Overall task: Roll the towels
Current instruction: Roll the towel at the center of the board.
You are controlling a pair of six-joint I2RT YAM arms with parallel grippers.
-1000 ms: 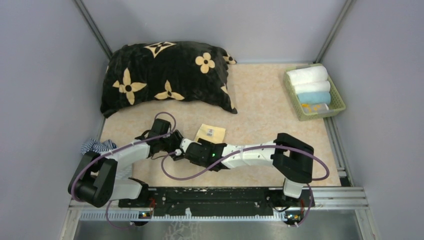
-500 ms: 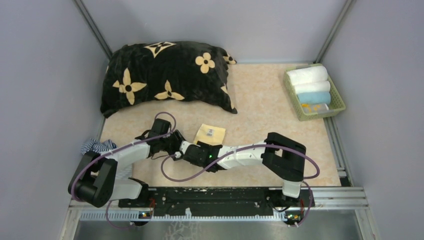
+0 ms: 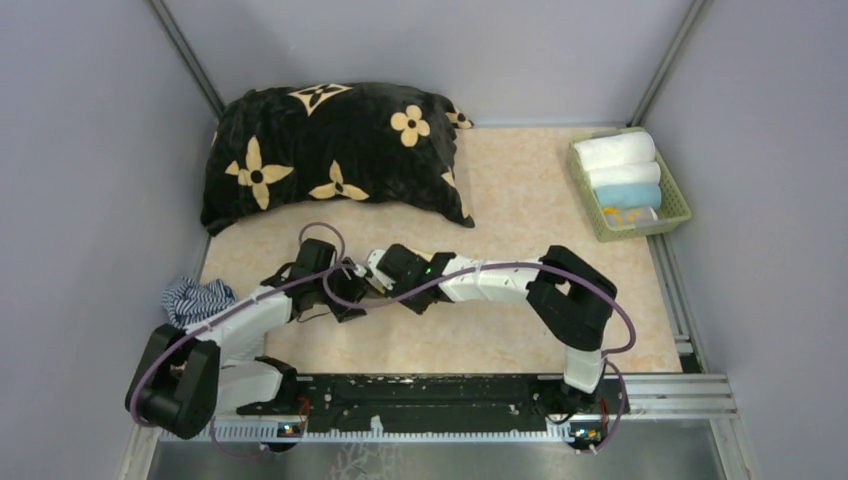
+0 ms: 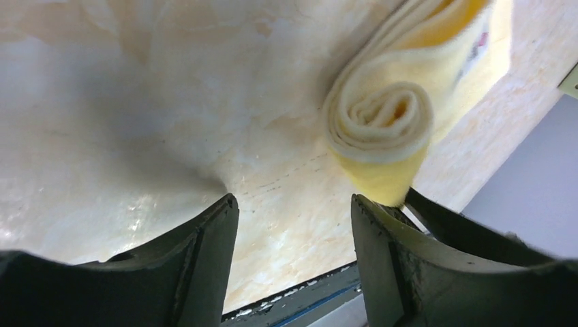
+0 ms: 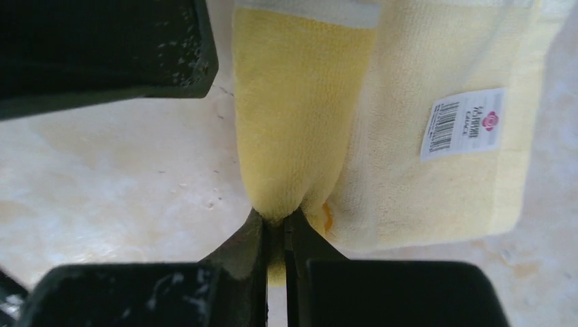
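Right hand (image 5: 276, 228) pinches the half-rolled yellow towel (image 5: 300, 116) by its edge. Left hand (image 4: 293, 204) stands open at the roll's end, over bare worktop (image 4: 123, 102); the cushion (image 3: 330, 140) lies well behind.

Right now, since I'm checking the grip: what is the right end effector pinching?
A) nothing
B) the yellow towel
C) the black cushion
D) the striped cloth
B: in the right wrist view the right end effector is shut on the rolled part of the yellow towel.
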